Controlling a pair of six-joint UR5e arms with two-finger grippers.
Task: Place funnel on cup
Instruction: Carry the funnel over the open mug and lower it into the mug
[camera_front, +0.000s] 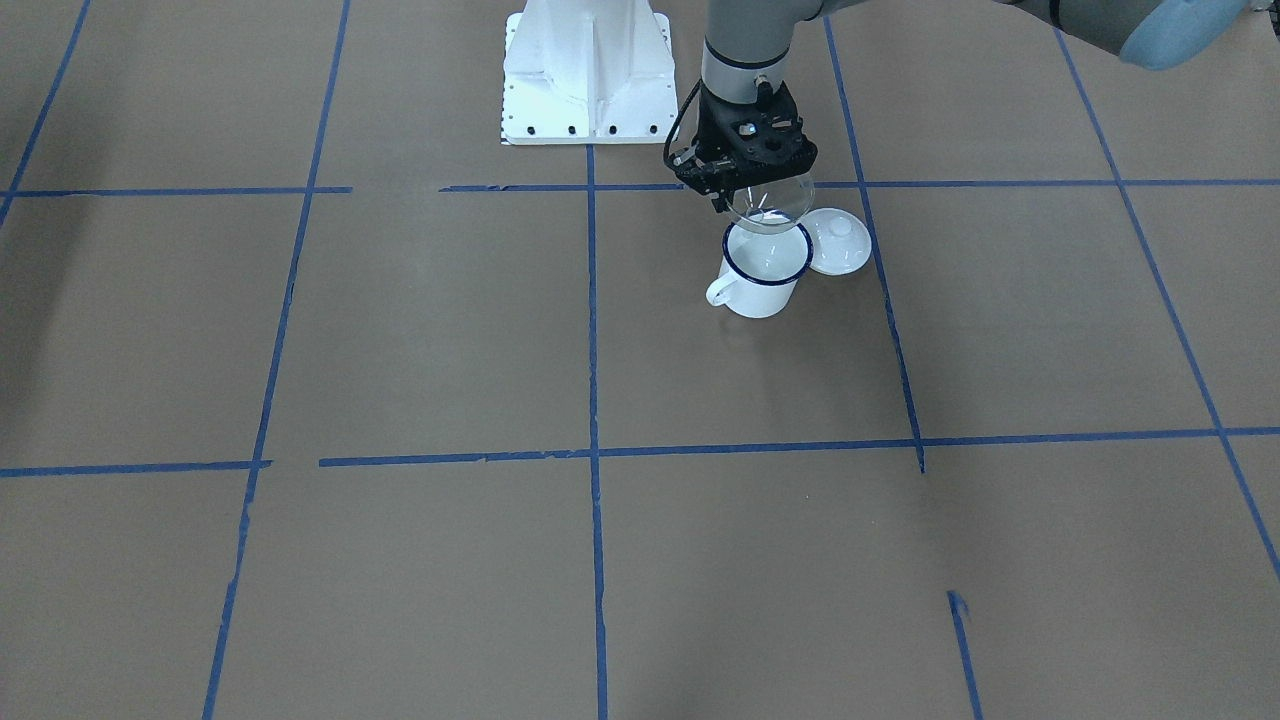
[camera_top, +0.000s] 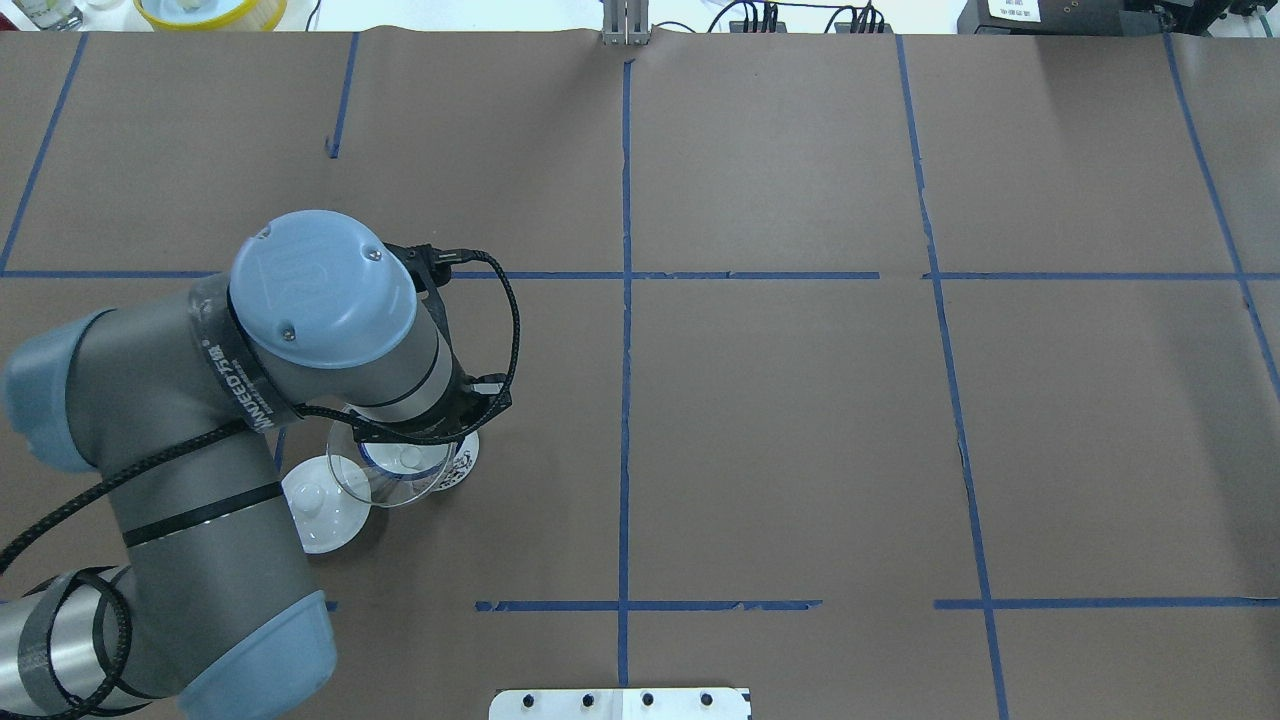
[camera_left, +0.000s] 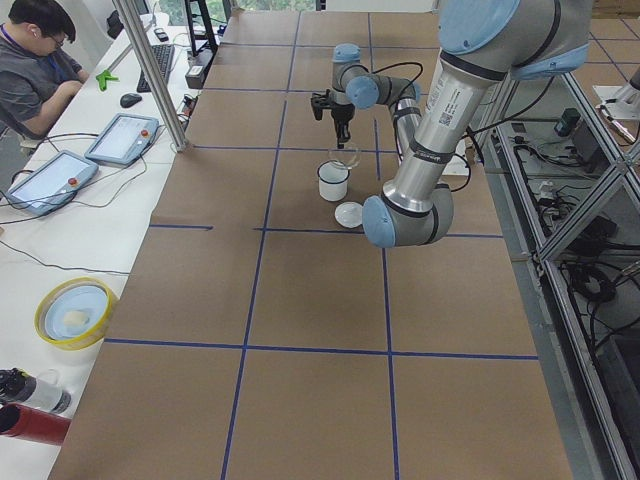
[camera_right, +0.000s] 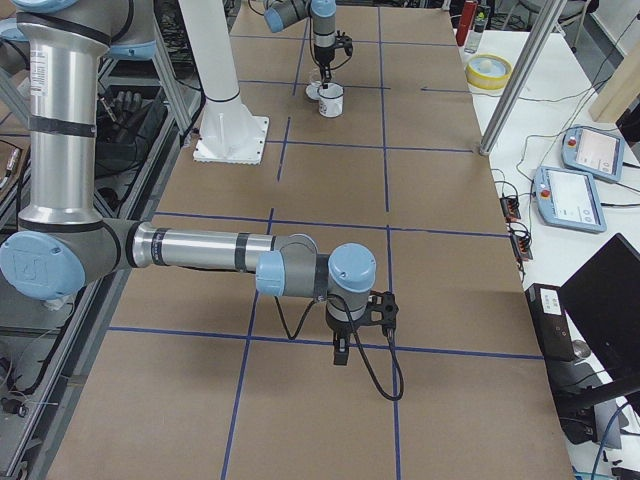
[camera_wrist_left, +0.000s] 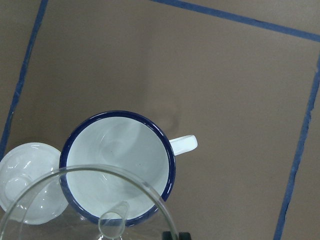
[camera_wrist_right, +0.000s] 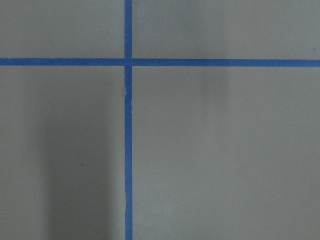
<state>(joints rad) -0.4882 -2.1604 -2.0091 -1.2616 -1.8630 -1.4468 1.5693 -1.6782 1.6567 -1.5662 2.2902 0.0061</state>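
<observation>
The funnel (camera_front: 772, 200) is gripped at its rim by the left tool (camera_front: 728, 192), just above the cup (camera_front: 762, 272). The cup is stood beside a white lid (camera_front: 838, 241); the right tool is wide open.

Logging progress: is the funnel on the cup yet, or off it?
Off. The funnel hangs above the cup; the wrist view shows its spout tip over the rim.

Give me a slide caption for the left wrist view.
Clear funnel hangs over the blue-rimmed cup, not yet seated; white lid lies beside it.
</observation>
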